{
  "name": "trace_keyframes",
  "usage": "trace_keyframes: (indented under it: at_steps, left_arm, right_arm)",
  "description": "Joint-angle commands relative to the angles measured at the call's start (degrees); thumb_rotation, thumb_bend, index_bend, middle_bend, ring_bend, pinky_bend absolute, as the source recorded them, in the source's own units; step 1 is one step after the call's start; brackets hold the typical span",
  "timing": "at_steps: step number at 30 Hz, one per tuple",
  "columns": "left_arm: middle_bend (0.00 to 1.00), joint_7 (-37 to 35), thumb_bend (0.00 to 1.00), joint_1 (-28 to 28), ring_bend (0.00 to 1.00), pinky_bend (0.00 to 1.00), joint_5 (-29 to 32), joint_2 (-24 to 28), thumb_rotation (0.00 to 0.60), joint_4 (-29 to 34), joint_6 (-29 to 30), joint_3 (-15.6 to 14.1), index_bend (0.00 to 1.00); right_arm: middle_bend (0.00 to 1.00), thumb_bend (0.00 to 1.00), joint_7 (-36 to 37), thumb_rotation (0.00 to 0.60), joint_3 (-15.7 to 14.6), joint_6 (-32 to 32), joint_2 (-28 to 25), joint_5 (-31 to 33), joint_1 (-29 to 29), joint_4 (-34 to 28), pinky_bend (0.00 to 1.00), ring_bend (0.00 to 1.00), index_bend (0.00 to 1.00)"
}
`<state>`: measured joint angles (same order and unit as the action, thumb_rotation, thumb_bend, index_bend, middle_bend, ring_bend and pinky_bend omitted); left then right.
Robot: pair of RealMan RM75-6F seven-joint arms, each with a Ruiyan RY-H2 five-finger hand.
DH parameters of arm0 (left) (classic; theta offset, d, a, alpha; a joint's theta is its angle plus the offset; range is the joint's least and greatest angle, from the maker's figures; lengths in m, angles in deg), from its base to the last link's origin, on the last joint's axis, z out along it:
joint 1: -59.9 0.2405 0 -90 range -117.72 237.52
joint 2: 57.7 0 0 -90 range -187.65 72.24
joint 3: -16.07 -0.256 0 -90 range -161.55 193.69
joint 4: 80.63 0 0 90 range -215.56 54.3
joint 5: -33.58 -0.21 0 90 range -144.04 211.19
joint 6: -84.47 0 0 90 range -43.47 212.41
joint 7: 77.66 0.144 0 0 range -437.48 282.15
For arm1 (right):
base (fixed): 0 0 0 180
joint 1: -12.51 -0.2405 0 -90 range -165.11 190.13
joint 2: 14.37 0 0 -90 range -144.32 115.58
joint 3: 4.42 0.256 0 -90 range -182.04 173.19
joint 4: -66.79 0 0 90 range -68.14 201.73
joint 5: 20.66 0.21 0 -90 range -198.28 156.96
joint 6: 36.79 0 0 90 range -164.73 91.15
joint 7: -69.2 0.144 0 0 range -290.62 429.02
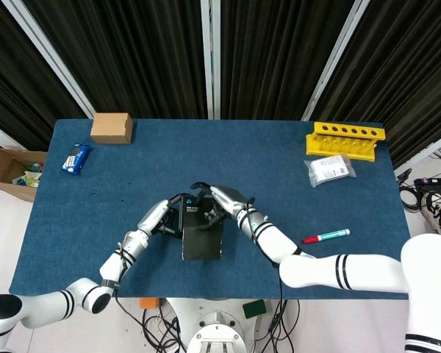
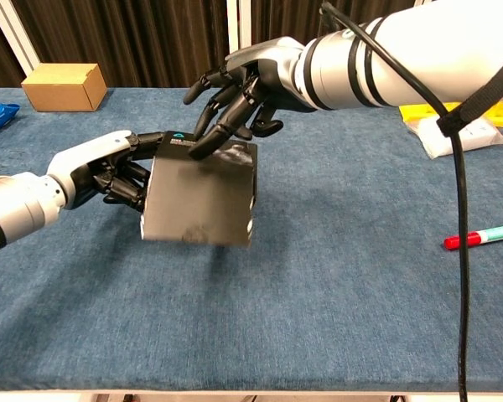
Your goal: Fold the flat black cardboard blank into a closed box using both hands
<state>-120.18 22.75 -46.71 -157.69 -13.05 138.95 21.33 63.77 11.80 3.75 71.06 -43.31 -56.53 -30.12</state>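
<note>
Glossy white arm shells with black ring bands near the wrists and elbows. Left hand (image 2: 109, 172) white across the back, black fingers (image 2: 126, 194) underneath. Right hand (image 2: 239, 96) grey-backed, with dark segmented fingers (image 2: 208, 138). Thin black cable looping off the right forearm (image 2: 377, 50). Round white base with loose wiring showing at the bottom of the head view.

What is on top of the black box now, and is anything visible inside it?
The right hand presses its fingertips on the lid of the black box, while the left hand holds the box's side. The lid is down, so the inside is covered and cannot be seen.
</note>
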Motion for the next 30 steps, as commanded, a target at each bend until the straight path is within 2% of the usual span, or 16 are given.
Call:
trace_keyframes:
  at_steps: [1,10,19,21,25,30]
  left_arm:
    - [0.17,2.03,0.06,0.73,0.72,0.97,-0.31,0.07,0.592,-0.58,0.87,-0.51,0.16]
    - [0.10,6.08,0.06,3.34,0.70,0.97,-1.48,2.32,0.495,1.36,3.40,-2.40,0.11]
    - [0.03,10.95,0.06,4.48,0.67,0.96,-2.13,5.20,0.455,4.87,3.35,-3.86,0.09]
    - [0.01,11.85,0.06,4.31,0.66,0.96,-2.25,5.31,0.423,4.93,3.01,-3.88,0.08]
    - [0.00,13.02,0.05,4.67,0.65,0.96,-2.67,4.96,0.318,4.99,4.15,-3.64,0.07]
    - [0.00,15.45,0.03,4.87,0.63,0.95,-3.28,4.81,0.234,4.54,5.21,-3.46,0.04]
  right_arm:
    - [0.35,0.03,-1.97,0.600,-1.10,1.26,-0.99,1.60,-1.58,-0.95,1.00,0.74,0.21]
    - [0.35,0.03,-3.47,0.600,-1.40,3.46,-0.22,1.07,-2.26,-1.34,1.00,0.74,0.21]
    - [0.35,0.03,-4.55,0.600,-0.87,5.43,1.91,-0.31,-2.69,-1.10,1.00,0.74,0.21]
    - [0.35,0.03,-4.79,0.600,-0.78,5.68,2.49,-0.32,-2.85,-0.92,1.00,0.74,0.20]
    - [0.34,0.03,-5.33,0.600,-0.64,5.97,3.12,-0.21,-3.07,-0.83,1.00,0.74,0.21]
    - [0.34,0.03,-5.84,0.600,-0.40,6.60,2.96,-0.01,-2.93,-1.39,1.00,0.74,0.21]
